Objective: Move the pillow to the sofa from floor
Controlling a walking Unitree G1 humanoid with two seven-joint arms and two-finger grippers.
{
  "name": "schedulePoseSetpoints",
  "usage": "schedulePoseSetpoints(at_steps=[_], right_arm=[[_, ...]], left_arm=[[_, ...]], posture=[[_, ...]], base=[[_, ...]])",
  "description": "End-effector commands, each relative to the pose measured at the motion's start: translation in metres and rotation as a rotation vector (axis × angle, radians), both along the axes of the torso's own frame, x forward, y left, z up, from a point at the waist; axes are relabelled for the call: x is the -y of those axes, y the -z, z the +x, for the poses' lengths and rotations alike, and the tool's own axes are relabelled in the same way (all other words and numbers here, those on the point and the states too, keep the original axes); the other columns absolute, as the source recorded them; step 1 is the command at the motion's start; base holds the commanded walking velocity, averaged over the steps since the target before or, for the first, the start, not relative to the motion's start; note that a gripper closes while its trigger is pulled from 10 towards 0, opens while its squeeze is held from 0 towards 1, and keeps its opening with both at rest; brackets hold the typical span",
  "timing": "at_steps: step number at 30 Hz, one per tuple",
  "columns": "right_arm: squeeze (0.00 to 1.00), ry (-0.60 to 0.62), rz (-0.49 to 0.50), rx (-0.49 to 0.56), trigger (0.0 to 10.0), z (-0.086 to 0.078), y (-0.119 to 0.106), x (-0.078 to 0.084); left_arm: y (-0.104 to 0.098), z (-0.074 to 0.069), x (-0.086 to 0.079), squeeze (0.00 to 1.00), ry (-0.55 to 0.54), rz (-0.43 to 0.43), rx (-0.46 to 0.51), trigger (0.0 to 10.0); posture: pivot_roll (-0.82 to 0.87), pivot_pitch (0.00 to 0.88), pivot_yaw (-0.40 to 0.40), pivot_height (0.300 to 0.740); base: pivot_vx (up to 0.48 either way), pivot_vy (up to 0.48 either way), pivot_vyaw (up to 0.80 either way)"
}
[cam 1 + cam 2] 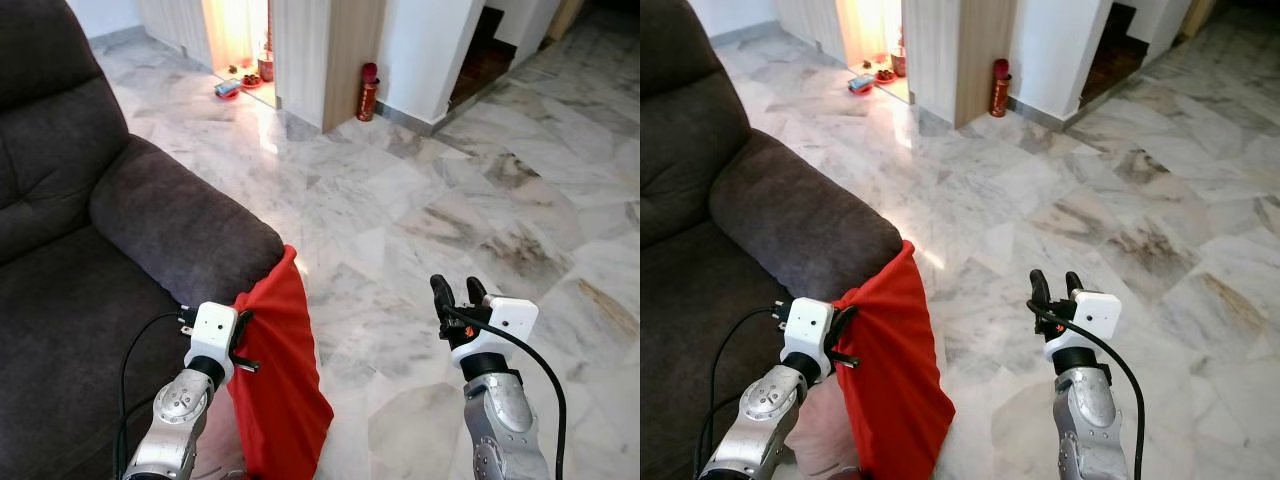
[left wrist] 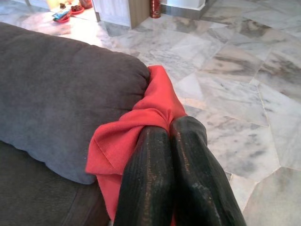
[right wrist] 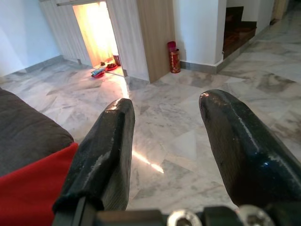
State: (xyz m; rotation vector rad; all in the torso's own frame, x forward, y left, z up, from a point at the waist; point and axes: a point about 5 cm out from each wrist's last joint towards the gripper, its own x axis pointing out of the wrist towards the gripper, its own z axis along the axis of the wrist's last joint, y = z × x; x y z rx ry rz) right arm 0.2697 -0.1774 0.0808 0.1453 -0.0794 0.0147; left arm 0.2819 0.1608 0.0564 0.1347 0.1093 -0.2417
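A red pillow [image 1: 280,370] hangs beside the dark grey sofa's armrest [image 1: 180,225], its top corner at the armrest's front end. My left gripper [image 1: 242,340] is shut on the pillow's upper edge; in the left wrist view the two black fingers [image 2: 160,183] pinch a fold of red fabric [image 2: 141,122]. My right gripper [image 1: 457,295] stands open above the marble floor to the right of the pillow, nothing between its fingers [image 3: 106,150].
The sofa seat [image 1: 60,330] lies to the left on the near side of the armrest. Marble floor [image 1: 450,190] spreads ahead and right. A red cylinder [image 1: 368,92] stands by a wooden pillar, with small items [image 1: 228,88] near a lit doorway.
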Motion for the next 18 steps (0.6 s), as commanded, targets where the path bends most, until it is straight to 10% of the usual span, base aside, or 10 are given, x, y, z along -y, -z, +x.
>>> schedulePoseSetpoints(at_steps=[1,18], right_arm=[[0.00,0.013,0.009,-0.010,10.0,-0.001,0.003,0.002],[0.00,0.015,0.003,-0.025,10.0,0.002,0.005,0.003]], left_arm=[[-0.042,0.013,0.002,0.00,0.008,-0.044,0.187,10.0],[-0.079,0.028,0.022,0.00,0.142,-0.161,0.222,10.0]], posture=[[-0.02,0.000,-0.047,0.708],[-0.02,0.000,-0.047,0.740]], base=[[0.000,0.000,0.00],[0.000,0.000,0.00]])
